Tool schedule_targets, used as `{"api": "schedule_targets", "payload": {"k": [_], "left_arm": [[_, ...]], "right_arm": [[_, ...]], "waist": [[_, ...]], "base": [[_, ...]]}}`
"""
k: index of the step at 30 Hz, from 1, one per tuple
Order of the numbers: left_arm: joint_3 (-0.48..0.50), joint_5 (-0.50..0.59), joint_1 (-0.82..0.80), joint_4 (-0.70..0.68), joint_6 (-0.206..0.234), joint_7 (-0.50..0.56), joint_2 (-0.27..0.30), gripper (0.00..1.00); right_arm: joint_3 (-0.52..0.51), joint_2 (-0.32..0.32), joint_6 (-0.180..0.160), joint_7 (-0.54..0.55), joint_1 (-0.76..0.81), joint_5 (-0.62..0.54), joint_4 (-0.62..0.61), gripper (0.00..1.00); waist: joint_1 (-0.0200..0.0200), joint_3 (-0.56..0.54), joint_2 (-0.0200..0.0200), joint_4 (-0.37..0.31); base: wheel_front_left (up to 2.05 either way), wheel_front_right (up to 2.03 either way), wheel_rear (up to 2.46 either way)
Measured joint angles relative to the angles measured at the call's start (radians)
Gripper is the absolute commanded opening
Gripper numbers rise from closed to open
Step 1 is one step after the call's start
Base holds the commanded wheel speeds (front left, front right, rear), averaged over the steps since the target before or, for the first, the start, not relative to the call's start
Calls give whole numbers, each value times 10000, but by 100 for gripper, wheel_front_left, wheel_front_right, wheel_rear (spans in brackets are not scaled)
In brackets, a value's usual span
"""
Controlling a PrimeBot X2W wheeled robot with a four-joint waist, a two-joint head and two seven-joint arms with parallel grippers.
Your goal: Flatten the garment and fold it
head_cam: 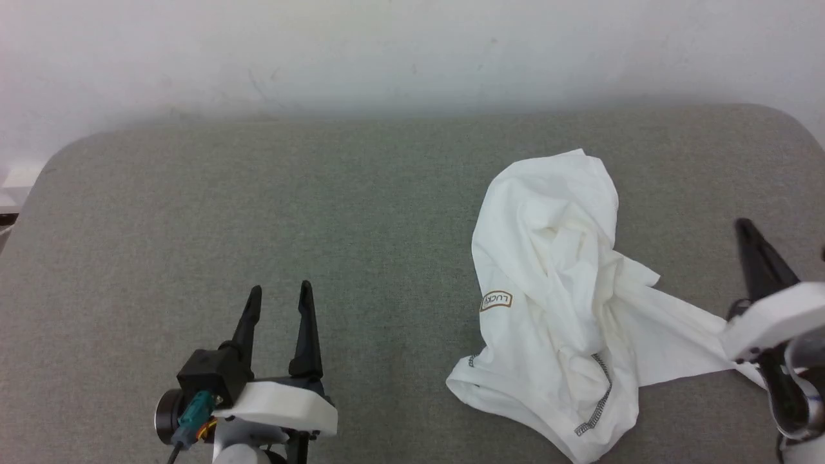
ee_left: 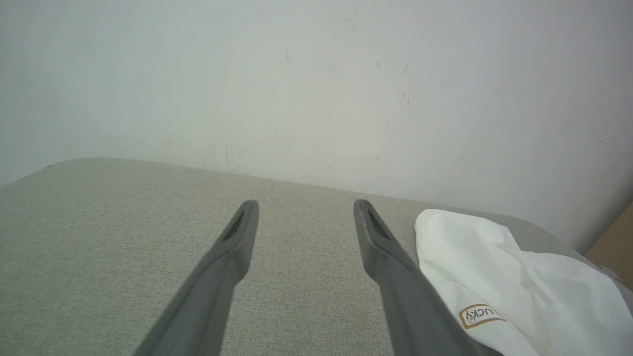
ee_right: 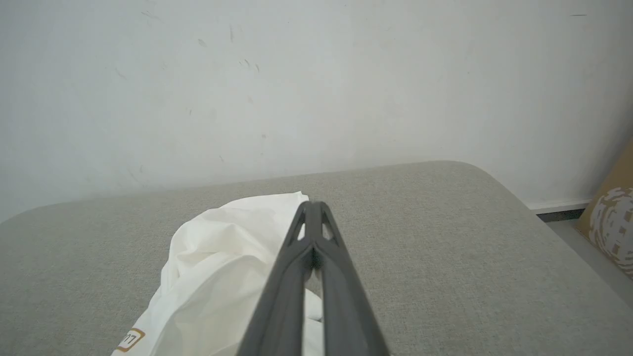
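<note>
The garment (head_cam: 554, 258) is a white T-shirt lying crumpled on the right half of the grey padded table (head_cam: 258, 193). Its brown-outlined logo patch (head_cam: 496, 301) faces up on the left side, and a grey-stitched hem shows near the front. One flap stretches right and runs under my right wrist. My right gripper (head_cam: 746, 227) is shut, fingers pressed together with nothing visible between them, just right of the heap. In the right wrist view the garment (ee_right: 217, 247) lies left of the shut right gripper (ee_right: 312, 205). My left gripper (head_cam: 280, 288) stands open and empty, well left of the garment (ee_left: 519, 277).
A pale wall rises directly behind the table's rounded back edge. The table's left half is bare grey fabric. A brown cardboard box (ee_right: 613, 222) stands on the floor past the table's right end.
</note>
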Motion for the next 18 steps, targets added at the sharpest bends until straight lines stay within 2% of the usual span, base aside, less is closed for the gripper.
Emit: {"api": "schedule_targets", "payload": {"k": [6,7,8,9,14,18], "left_arm": [[17,0,17,-10,0,-2,0,100],[25,0,22,-10,0,-2,0,100],[35,0,27,-10,0,-2,0,100],[36,0,27,-10,0,0,0,100],[-8,-29,27,-6,-2,0,0,100],[-61,-73,26,-8,-4,0,0,100]], "right_arm": [[-1198,673,0,-173,1095,-466,-1103,0],[-1271,732,0,-130,1255,-550,-1208,16],[-1306,788,0,-92,1386,-608,-1296,45],[-1300,819,0,-56,1507,-713,-1365,100],[-1160,884,0,362,1752,-878,-1507,100],[-731,690,0,782,1743,-769,-1530,100]], "waist": [[0,-77,1,16],[-1,-83,0,24],[-1,-82,0,28],[0,-81,1,36],[0,-65,0,126],[0,-21,0,280]], "base": [[0,0,0],[0,0,0],[0,0,0],[0,0,0],[0,0,0],[0,0,0]]}}
